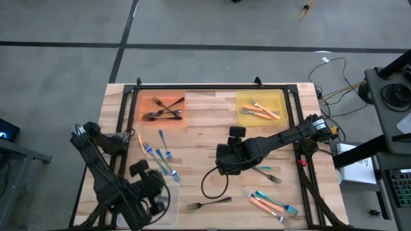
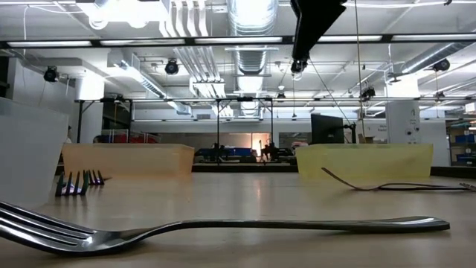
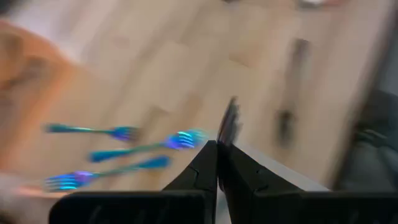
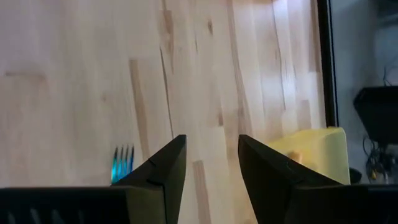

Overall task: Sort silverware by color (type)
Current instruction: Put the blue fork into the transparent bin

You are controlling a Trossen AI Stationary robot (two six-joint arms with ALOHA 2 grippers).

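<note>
My left gripper (image 1: 144,174) hovers near the table's near-left corner, just short of the blue-teal forks (image 1: 160,154); in its wrist view the fingers are shut on a slim dark utensil (image 3: 230,121), all blurred. My right gripper (image 1: 225,165) is open over the table's middle with bare wood between its fingers (image 4: 211,168); blue tines (image 4: 122,163) show beside it. Dark grey forks lie in the orange tray (image 1: 162,108), orange-handled pieces in the yellow tray (image 1: 260,106). A dark fork (image 1: 209,204) lies flat near the near edge. My left gripper pinches a slim dark utensil (image 3: 229,127) between its two shut fingers, and the piece sticks out past the fingertips (image 3: 208,155). Blur hides which part of the utensil is held and whether its far end touches anything.
A clear tray (image 1: 168,200) sits at the near-left corner by the left arm. A loose fork (image 1: 270,174) and orange-handled and teal pieces (image 1: 270,202) lie at the near right. A black cable loop (image 1: 215,183) hangs from my right gripper. A black frame (image 1: 212,88) borders the table.
</note>
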